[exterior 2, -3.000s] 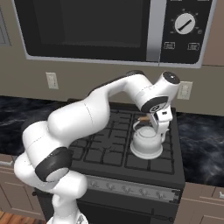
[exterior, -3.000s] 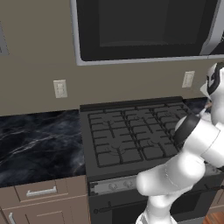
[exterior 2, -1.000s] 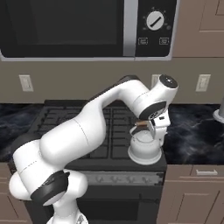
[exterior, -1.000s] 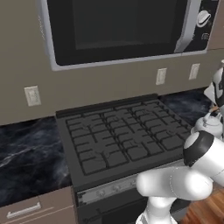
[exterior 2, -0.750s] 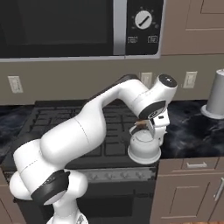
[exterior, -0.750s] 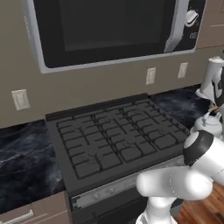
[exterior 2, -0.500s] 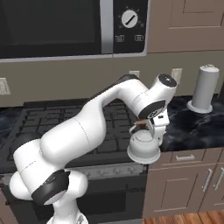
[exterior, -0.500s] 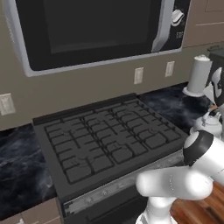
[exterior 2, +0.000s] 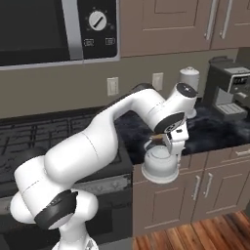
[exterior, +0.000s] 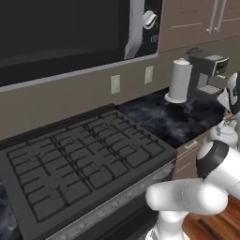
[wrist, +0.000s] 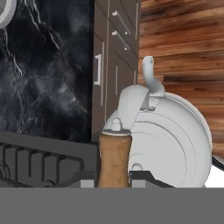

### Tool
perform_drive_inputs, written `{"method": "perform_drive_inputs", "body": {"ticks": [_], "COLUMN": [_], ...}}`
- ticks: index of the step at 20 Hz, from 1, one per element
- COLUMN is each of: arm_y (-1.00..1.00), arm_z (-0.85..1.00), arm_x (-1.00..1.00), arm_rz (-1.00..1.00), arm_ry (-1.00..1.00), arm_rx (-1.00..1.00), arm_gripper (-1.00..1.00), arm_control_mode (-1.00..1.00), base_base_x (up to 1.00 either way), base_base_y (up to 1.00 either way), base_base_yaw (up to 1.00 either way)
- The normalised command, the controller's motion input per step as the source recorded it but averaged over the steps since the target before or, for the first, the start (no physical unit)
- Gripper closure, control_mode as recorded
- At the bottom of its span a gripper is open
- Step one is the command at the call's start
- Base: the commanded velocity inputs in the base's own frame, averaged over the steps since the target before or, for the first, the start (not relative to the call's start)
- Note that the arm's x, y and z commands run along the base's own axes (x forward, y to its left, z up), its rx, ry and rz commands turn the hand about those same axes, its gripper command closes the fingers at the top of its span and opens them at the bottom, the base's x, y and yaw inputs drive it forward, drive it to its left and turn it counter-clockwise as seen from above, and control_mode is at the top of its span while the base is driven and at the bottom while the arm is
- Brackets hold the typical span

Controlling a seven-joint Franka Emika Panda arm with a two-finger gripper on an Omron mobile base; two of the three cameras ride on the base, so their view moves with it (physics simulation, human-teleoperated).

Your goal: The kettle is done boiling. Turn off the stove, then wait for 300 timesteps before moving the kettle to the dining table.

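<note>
Already off the black gas range (exterior: 79, 159), grates bare. Hanging clear of the marble worktop (exterior 2: 215, 129) edge, over cabinet fronts and wood floor: kettle (exterior 2: 159, 163), carried for the dining table. Clenched on its wooden handle piece (wrist: 114, 158): gripper (exterior 2: 173, 142), keeping it upright.

Your base swung right: the stove (exterior: 84, 159) slid left in both base views, coffee machine (exterior 2: 229, 90) now visible. Kettle (exterior 2: 159, 164), formerly over the grates, now hangs off the counter edge above wood floor (wrist: 183, 43).
</note>
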Motion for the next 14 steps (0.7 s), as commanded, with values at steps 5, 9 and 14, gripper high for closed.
{"method": "perform_drive_inputs", "body": {"ticks": [5,9,14], "arm_y": [0.00,0.00,0.00], "arm_z": [0.00,0.00,0.00], "arm_x": [0.00,0.00,0.00], "arm_rz": [0.00,0.00,0.00], "arm_ry": [0.00,0.00,0.00], "arm_rx": [0.00,0.00,0.00], "arm_gripper": [1.00,1.00,1.00], "arm_control_mode": [1.00,1.00,1.00], "base_base_x": [-0.02,-0.12,-0.15], "base_base_y": [-0.56,-0.53,-0.52], "base_base_yaw": [-0.30,-0.33,-0.34]}}
